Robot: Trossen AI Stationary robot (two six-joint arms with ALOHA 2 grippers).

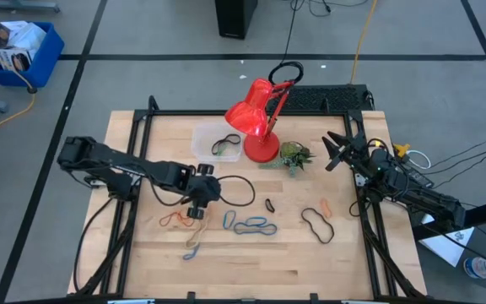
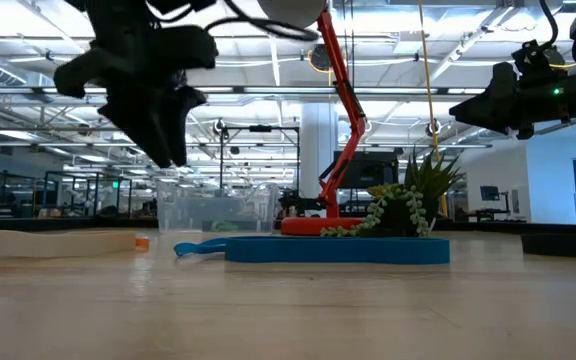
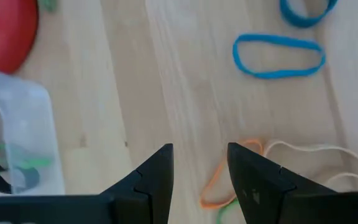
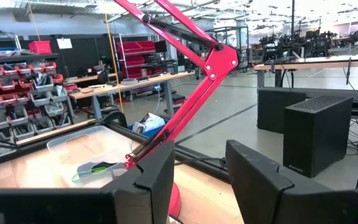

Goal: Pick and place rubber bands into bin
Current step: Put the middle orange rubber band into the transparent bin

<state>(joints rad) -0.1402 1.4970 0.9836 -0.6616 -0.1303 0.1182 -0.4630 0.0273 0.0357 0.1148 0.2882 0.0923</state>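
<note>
Several rubber bands lie flat on the wooden table: an orange one [image 1: 174, 219], blue ones [image 1: 256, 226], a pale one [image 1: 194, 249], and small black [image 1: 270, 204] and large black [image 1: 316, 225] ones. The clear bin [image 1: 216, 142] stands beside the lamp's base and holds a few bands [image 3: 17, 163]. My left gripper [image 1: 199, 207] hangs open, pointing steeply down above the orange band [image 3: 219, 186], touching nothing. My right gripper [image 1: 336, 150] waits open at the table's right edge, held level and well above the table.
A red desk lamp [image 1: 256, 118] stands at the back middle with a small green plant [image 1: 294, 156] to its right. A black cable [image 1: 239, 190] loops beside my left gripper. A blue crate [image 1: 24, 52] sits on the floor, off the table.
</note>
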